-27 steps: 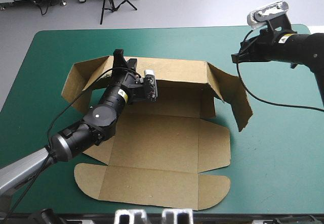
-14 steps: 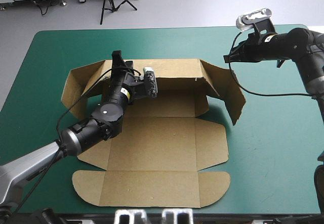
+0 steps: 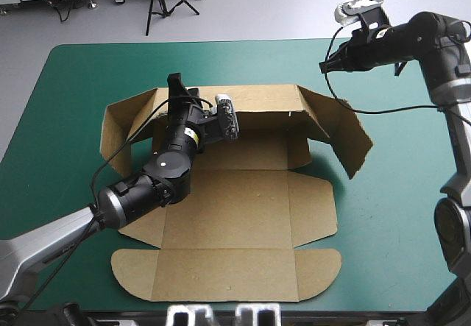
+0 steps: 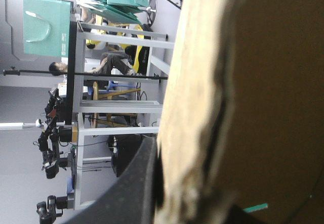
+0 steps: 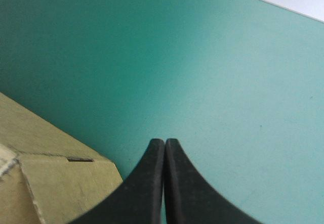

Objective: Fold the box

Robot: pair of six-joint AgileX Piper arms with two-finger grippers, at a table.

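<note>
The brown box (image 3: 235,215) lies spread on the teal-green cover, with its back wall (image 3: 265,101) and both side flaps raised and its rounded lid flat at the near edge. My left gripper (image 3: 175,87) sits on the top edge of the back wall near its left end. In the left wrist view the board (image 4: 263,107) fills the space beside one black finger (image 4: 129,188), and the other finger is hidden behind it. My right gripper (image 3: 324,67) hovers beyond the box's back right corner, fingers shut and empty (image 5: 164,142), with that box corner (image 5: 55,183) beside it.
Bare teal-green cover (image 3: 405,193) stretches to the right of the box and along the far side (image 3: 243,61). The right side flap (image 3: 346,138) stands slanted outward below my right gripper.
My right gripper has swung left and a little farther back, nearer the box's back right corner. The left arm shifted slightly and the box moved with it, its right flap leaning outward.
</note>
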